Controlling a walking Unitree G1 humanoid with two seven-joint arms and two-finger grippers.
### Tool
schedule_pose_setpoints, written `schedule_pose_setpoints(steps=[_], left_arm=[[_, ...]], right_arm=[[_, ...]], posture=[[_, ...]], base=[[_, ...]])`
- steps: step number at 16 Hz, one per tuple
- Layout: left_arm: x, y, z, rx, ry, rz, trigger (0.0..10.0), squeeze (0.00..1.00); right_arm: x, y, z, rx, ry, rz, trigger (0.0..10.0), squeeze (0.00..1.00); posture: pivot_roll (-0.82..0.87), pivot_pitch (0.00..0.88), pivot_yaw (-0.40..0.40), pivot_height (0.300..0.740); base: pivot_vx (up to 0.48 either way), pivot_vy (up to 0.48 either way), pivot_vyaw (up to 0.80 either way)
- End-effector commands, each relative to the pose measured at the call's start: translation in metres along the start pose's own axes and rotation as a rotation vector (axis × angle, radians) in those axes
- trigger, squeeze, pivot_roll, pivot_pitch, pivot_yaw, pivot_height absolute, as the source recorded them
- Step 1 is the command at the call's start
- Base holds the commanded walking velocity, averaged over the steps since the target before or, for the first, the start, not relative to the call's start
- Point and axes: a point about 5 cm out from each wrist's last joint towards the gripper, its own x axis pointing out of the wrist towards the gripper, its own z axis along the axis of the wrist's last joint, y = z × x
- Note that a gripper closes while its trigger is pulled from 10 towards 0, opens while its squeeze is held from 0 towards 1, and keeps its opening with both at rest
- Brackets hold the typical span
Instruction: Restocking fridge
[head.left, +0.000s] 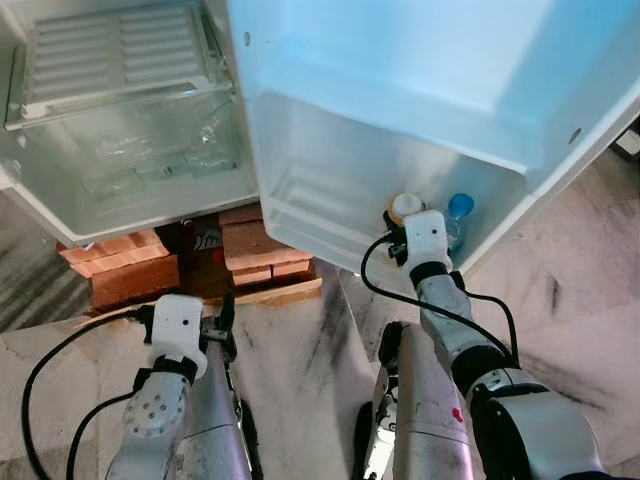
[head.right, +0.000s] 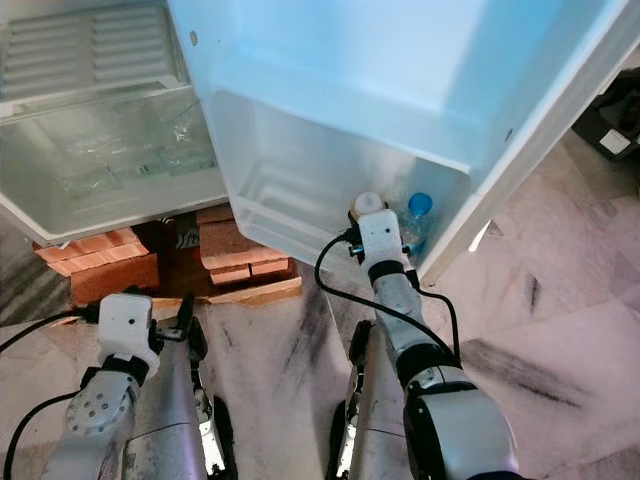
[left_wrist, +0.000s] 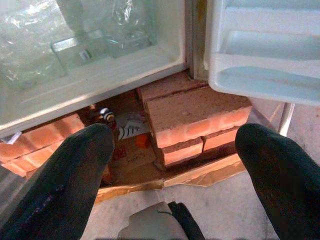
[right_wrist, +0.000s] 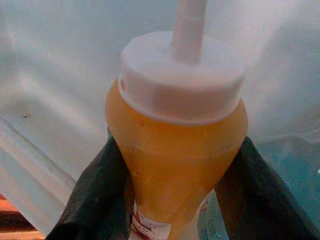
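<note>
The right gripper (right_wrist: 175, 200) grips an orange sauce bottle (right_wrist: 175, 150) by its neck, upright with the white cap on top, inside the bottom shelf of the open fridge door (head.left: 420, 190). A blue-capped water bottle (head.left: 459, 208) stands just beside it on the right side, probably touching, so there is little room to shift that way. The left gripper (left_wrist: 172, 165) hangs spread and empty over the floor near the bricks (left_wrist: 195, 120) under the fridge.

Head stereo pair: looked steeply down, sharing the open fridge door (head.left: 420, 110). Left wrist: faced the bricks (left_wrist: 195, 120) nearby. Right wrist: close against the orange bottle (right_wrist: 175, 150).
</note>
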Motion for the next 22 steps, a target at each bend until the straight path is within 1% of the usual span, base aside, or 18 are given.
schedule_pose_setpoints(steps=[1, 2, 3, 4, 6, 8, 9, 11, 13, 15, 16, 17, 19, 21, 22], left_arm=[[-0.001, 0.000, -0.008, 0.006, 0.037, -0.009, 10.0, 0.00], [0.000, -0.001, -0.009, 0.006, 0.038, -0.010, 10.0, 0.00], [0.002, -0.002, -0.010, 0.005, 0.039, -0.011, 10.0, 0.00], [0.003, -0.002, -0.010, 0.004, 0.039, -0.011, 10.0, 0.00], [0.007, -0.002, -0.012, 0.004, 0.040, -0.010, 10.0, 0.00], [0.008, 0.000, -0.013, 0.007, 0.042, -0.010, 10.0, 0.00], [0.010, 0.001, -0.014, 0.010, 0.044, -0.012, 10.0, 0.00], [0.013, 0.002, -0.014, 0.012, 0.042, -0.014, 10.0, 0.00], [0.018, -0.002, -0.013, 0.009, 0.031, -0.024, 10.0, 0.00], [0.019, -0.005, -0.012, 0.007, 0.027, -0.031, 10.0, 0.00], [0.020, -0.007, -0.013, 0.007, 0.026, -0.035, 10.0, 0.00], [0.020, -0.008, -0.014, 0.005, 0.028, -0.036, 10.0, 0.00], [0.019, -0.009, -0.015, -0.004, 0.032, -0.037, 10.0, 0.00], [0.020, -0.010, -0.017, -0.004, 0.031, -0.041, 10.0, 0.00], [0.021, -0.009, -0.016, -0.003, 0.027, -0.042, 10.0, 0.00]], right_arm=[[-0.015, -0.011, -0.029, 0.036, 0.133, -0.051, 10.0, 1.00], [-0.014, -0.012, -0.026, 0.043, 0.121, -0.052, 10.0, 1.00], [-0.008, -0.015, -0.014, -0.003, 0.057, -0.051, 10.0, 1.00], [-0.006, -0.015, -0.011, -0.014, 0.041, -0.049, 10.0, 1.00], [0.001, -0.021, 0.007, -0.085, -0.056, -0.025, 10.0, 1.00], [0.004, -0.024, 0.015, -0.088, -0.102, -0.019, 10.0, 1.00], [0.004, -0.026, 0.019, -0.083, -0.135, -0.014, 10.0, 1.00], [0.002, -0.027, 0.022, -0.057, -0.165, -0.010, 10.0, 1.00], [-0.005, -0.028, 0.021, 0.008, -0.200, 0.001, 10.0, 1.00], [-0.011, -0.031, 0.022, 0.004, -0.237, 0.002, 10.0, 1.00], [-0.016, -0.030, 0.024, -0.032, -0.272, 0.012, 10.0, 1.00], [-0.020, -0.030, 0.025, -0.037, -0.288, 0.017, 10.0, 1.00], [-0.035, -0.023, 0.024, -0.041, -0.325, 0.029, 10.0, 1.00], [-0.052, -0.016, 0.018, -0.012, -0.307, 0.021, 10.0, 1.00], [-0.056, -0.014, 0.017, 0.006, -0.295, 0.008, 10.0, 1.00]], posture=[[0.16, 0.211, -0.055, 0.485], [0.16, 0.206, -0.055, 0.485], [0.16, 0.193, -0.059, 0.485], [0.16, 0.191, -0.060, 0.485], [0.15, 0.175, -0.059, 0.485], [0.15, 0.171, -0.058, 0.485], [0.14, 0.155, -0.055, 0.485], [0.14, 0.149, -0.053, 0.485], [0.12, 0.131, -0.050, 0.485], [0.11, 0.120, -0.049, 0.485], [0.11, 0.115, -0.048, 0.485], [0.11, 0.108, -0.048, 0.485], [0.11, 0.089, -0.052, 0.485], [0.10, 0.071, -0.051, 0.485], [0.10, 0.068, -0.050, 0.485]], base=[[0.000, 0.000, 0.00], [0.000, 0.000, 0.00], [0.000, 0.000, 0.00], [0.000, 0.000, 0.00], [0.000, 0.000, 0.00], [0.000, 0.000, 0.00], [0.000, 0.000, 0.00], [0.000, 0.000, 0.00], [0.000, 0.000, 0.00], [0.000, 0.000, 0.00], [0.000, 0.000, 0.00], [0.000, 0.000, 0.00], [0.000, 0.000, 0.00], [0.000, 0.000, 0.00], [0.000, 0.000, 0.00]])
